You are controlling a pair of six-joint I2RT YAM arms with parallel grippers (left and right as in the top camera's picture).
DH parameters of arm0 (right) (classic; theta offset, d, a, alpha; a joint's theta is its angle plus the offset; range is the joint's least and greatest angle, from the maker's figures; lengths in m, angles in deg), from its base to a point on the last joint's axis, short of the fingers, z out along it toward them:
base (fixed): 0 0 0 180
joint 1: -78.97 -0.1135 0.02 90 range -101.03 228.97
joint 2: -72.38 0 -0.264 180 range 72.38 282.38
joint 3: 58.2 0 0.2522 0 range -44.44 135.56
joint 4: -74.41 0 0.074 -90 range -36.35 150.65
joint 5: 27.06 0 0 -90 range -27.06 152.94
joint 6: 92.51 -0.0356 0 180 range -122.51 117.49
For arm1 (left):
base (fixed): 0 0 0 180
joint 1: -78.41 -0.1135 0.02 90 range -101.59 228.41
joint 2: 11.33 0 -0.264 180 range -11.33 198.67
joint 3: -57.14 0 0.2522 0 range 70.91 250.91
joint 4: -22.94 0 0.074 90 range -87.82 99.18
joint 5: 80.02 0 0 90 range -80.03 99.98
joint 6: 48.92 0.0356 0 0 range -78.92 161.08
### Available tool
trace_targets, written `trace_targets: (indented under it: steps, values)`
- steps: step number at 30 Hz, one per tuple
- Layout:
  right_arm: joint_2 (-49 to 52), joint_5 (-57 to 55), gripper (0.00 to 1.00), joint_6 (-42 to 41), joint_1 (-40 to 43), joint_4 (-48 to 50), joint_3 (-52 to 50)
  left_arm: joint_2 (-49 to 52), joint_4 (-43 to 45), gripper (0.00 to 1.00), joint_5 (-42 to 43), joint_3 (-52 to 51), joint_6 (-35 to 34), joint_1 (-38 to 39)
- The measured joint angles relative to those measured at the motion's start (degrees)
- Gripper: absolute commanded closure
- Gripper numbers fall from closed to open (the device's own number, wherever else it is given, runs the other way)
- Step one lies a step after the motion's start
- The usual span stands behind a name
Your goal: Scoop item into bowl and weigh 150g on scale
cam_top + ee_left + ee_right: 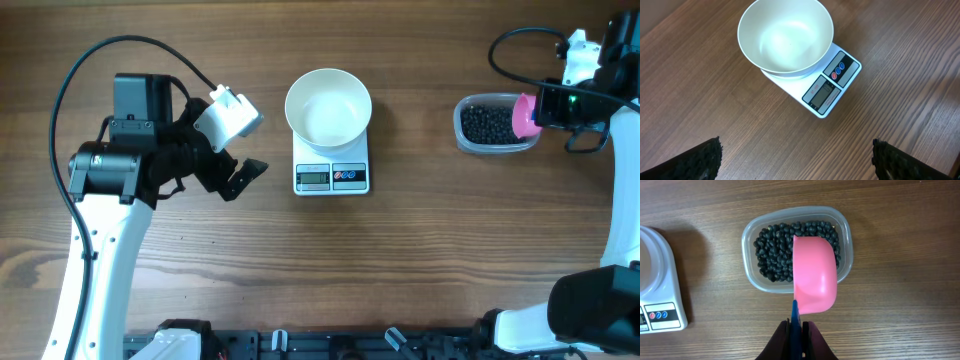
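Observation:
The empty white bowl [328, 105] [785, 37] sits on the white scale [332, 177] [832, 82] at the table's middle. The item, small black beans [488, 124] [774, 250], fills a clear plastic tub [464, 128] [751, 275] at the right. My right gripper [545, 108] [797, 330] is shut on the blue handle [795, 316] of a pink scoop [524, 115] [814, 275]. The scoop's rounded back faces the wrist camera, over the tub's right half. My left gripper [240, 175] [796, 160] stands open to the left of the scale, nothing between its fingers [705, 160].
Bare wooden table [420, 260] surrounds the scale and the tub. The left arm's black cable [70, 90] loops at the far left. The right arm's cable [510, 45] curves above the tub at the back right.

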Motion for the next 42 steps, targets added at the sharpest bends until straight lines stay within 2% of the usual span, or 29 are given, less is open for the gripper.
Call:
trace_targets:
  steps: [15, 24, 42]
  values:
    - [3.0, 0.0, 0.96, 1.6, 0.0, -0.8, 0.0, 0.0, 0.0, 0.00, 0.0, 0.0, 0.0, 0.0]
    - [4.1, -1.1, 0.96, 1.6, 0.0, 5.6, 0.0, 0.0, 0.0, 0.00, 0.0, 0.0, 0.0, 0.0]
    - [10.5, -0.7, 0.96, 2.0, 0.0, 8.5, -2.7, 0.2, 0.0, 0.00, 0.0, 0.0, 0.0, 0.0]
